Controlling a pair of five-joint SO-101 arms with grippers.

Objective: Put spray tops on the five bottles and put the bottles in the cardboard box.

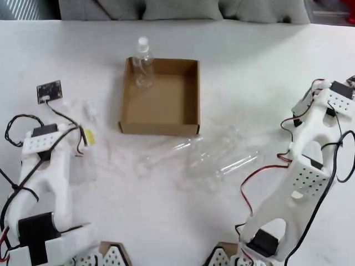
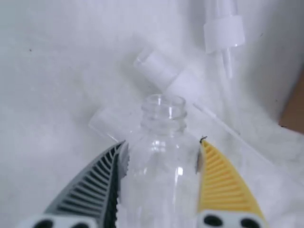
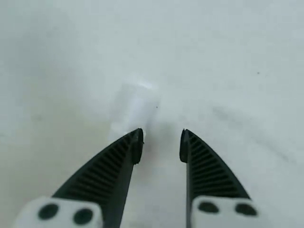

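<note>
My left gripper is shut on a clear bottle with a bare open neck, its grey and yellow fingers pressing either side. In the high view this gripper sits left of the cardboard box. Two white spray tops lie on the table just beyond the bottle. One bottle with a spray top stands in the box's far left corner. Three clear bottles lie in front of the box. My right gripper is open over the table, a small white top just past one fingertip.
A small black board with a cable lies at the far left. The right arm stands along the table's right side with red and black wires. A corner of the box shows beside the spray tops.
</note>
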